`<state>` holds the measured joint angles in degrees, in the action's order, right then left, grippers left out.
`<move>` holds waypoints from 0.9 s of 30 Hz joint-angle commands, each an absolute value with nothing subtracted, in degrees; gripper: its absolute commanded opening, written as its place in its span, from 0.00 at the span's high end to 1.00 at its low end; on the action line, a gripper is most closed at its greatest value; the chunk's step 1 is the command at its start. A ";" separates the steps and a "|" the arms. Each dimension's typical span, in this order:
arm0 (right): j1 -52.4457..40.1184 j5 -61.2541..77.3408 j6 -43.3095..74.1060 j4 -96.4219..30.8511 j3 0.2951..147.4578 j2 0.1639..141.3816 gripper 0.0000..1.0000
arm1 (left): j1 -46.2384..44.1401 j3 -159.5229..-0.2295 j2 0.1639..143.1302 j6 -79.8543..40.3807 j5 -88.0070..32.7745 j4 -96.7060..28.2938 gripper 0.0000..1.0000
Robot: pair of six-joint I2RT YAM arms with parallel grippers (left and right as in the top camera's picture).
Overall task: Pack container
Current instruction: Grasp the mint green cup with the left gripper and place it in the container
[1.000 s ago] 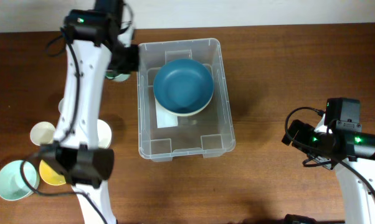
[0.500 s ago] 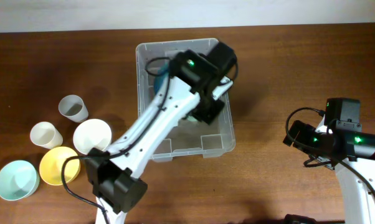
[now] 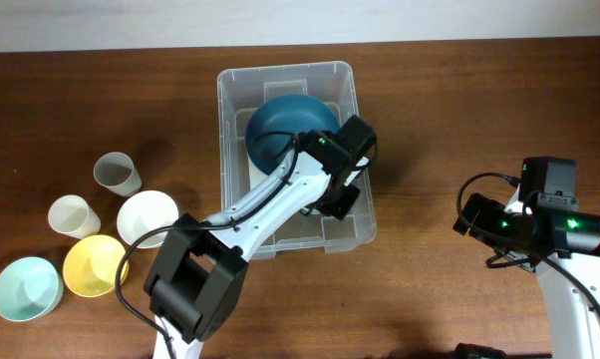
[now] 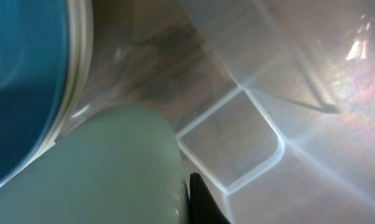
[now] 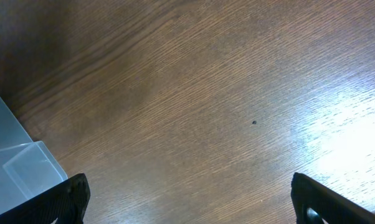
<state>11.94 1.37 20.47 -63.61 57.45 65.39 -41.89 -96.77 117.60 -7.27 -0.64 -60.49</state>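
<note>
Your left tool (image 3: 340, 189) has slid off the blue bowl (image 3: 280, 125) inside the container (image 3: 223, 150), gripping a pale green cup (image 4: 100, 168); next, lower and release.

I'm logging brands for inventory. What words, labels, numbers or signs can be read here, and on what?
No readable text in any view.
container: clear walls and base, no legible print.
blue bowl: plain.
pale green cup: plain.
white bowl and its neighbours: no print visible from overhead.
</note>
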 commanded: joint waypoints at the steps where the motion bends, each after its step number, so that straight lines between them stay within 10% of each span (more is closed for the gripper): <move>1: 11.64 0.60 19.92 -63.79 57.32 65.47 0.01 | -41.91 -95.44 117.40 -19.31 -1.08 -58.85 1.00; 27: 11.64 0.60 19.75 -63.66 57.32 65.47 0.01 | -46.33 -92.82 117.40 -45.63 -9.67 -52.69 0.91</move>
